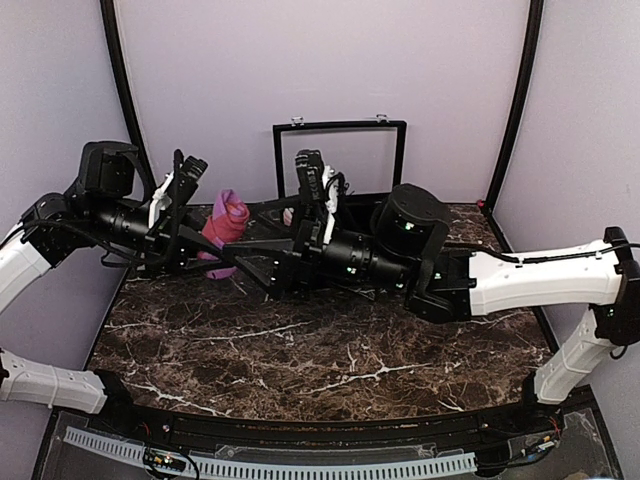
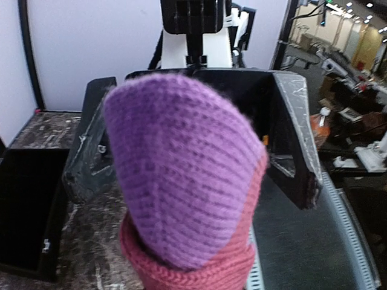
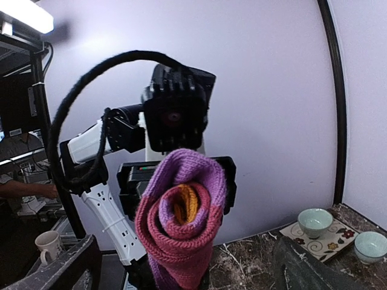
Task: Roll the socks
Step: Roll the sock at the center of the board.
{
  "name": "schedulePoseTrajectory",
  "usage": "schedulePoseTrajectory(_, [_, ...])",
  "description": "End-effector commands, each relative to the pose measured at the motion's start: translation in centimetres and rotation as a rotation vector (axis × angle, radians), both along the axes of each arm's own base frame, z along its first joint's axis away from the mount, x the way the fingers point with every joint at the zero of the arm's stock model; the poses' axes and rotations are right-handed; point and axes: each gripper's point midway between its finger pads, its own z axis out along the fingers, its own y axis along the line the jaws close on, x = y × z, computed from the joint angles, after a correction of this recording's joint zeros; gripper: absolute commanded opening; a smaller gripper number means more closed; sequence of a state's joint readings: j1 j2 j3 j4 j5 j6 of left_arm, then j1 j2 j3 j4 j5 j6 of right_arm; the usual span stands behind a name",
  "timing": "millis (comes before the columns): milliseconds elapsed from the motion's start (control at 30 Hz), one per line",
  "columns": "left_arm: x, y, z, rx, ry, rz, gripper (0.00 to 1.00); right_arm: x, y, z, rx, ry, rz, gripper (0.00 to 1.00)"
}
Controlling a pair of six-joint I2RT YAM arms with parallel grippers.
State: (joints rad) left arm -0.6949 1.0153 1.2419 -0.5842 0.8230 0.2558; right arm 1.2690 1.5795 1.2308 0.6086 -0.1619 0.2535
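From above, the rolled maroon-and-purple knitted sock [image 1: 224, 225] is seen raised over the dark marbled counter [image 1: 300, 350], long axis steep. At the left wrist it is clamped between the left fingers [image 2: 91, 151], purple end pointed away. At the right wrist, the right fingers [image 3: 302, 269] are spread wide, empty.

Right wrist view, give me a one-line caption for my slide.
Rolled maroon-and-purple knitted sock, orange cuff tucked inside, held aloft by the left gripper.

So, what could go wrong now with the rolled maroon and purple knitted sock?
1. Only the left gripper pinches the rolled maroon and purple knitted sock above the marble table; it may slip or unroll.
2. The open right gripper stands around it; pulling back could snag the knit.
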Motion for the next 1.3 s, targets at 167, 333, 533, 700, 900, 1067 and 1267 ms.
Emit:
schedulePoseTrajectory(167, [-6.0,0.1,3.8,-0.123,0.302,-0.381,0.0,-4.4,-1.3,3.8,0.054,-0.163,0.2,0.85])
schedulePoseTrajectory(333, [-6.6,0.4,4.1,-0.135,0.315,-0.418,0.0,-3.5,-0.4,4.4,0.029,-0.168,0.226,0.82])
schedulePoseTrajectory(533, [-7.0,0.6,4.1,-0.135,0.308,-0.429,0.0,-3.5,1.5,4.2,0.005,-0.145,0.324,0.68])
schedulePoseTrajectory(700, [-7.1,0.8,4.4,-0.139,0.301,-0.433,0.0,-4.3,2.5,3.5,-0.015,-0.137,0.399,0.5])
schedulePoseTrajectory(900, [-6.5,0.7,4.1,-0.127,0.258,-0.387,0.0,-5.2,1.7,3.5,0.003,-0.146,0.456,0.3])
schedulePoseTrajectory(1067, [-3.5,0.1,3.0,-0.074,0.125,-0.211,0.0,-3.1,2.2,3.3,-0.03,-0.101,0.345,0.0])
schedulePoseTrajectory(1267, [1.0,0.4,0.5,0.025,-0.051,0.037,0.35,-0.2,2.7,2.3,-0.089,-0.067,0.085,0.0])
